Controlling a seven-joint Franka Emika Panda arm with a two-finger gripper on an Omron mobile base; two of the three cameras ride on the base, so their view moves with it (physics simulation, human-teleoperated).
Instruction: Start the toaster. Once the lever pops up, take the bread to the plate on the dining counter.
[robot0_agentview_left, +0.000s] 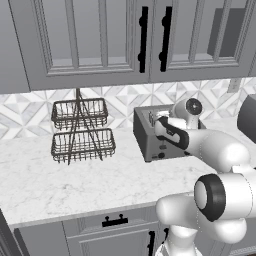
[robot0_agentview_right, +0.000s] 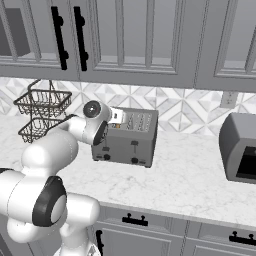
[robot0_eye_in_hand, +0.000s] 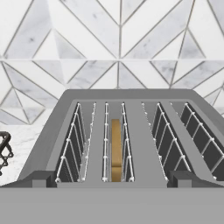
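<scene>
White marble worktop (robot0_agentview_right: 190, 180) under grey wall cabinets (robot0_agentview_right: 145, 40) carries the scene, backed by a grey-and-white geometric tile wall (robot0_eye_in_hand: 118, 48). Nearest, the hand (robot0_agentview_right: 118, 116) is poised at the near upper end of the toaster (robot0_agentview_right: 127, 135), its fingers apart and holding nothing, looking along the slots. Directly ahead of the hand, in the second slot from the left, the bread (robot0_eye_in_hand: 116, 148) stands on edge, sunk low between the wire guides, presumably so that toasting can proceed. Below the hand, on the toaster's front face, the lever (robot0_agentview_right: 134, 145) sits in its vertical slot beside round black knobs; whether it is down cannot be told. Farther to the hand's left stands a two-tier wire basket (robot0_agentview_left: 80, 130); well to its right, a grey appliance (robot0_agentview_right: 240, 147). Judged stage: awaiting or approaching bread retrieval.
</scene>
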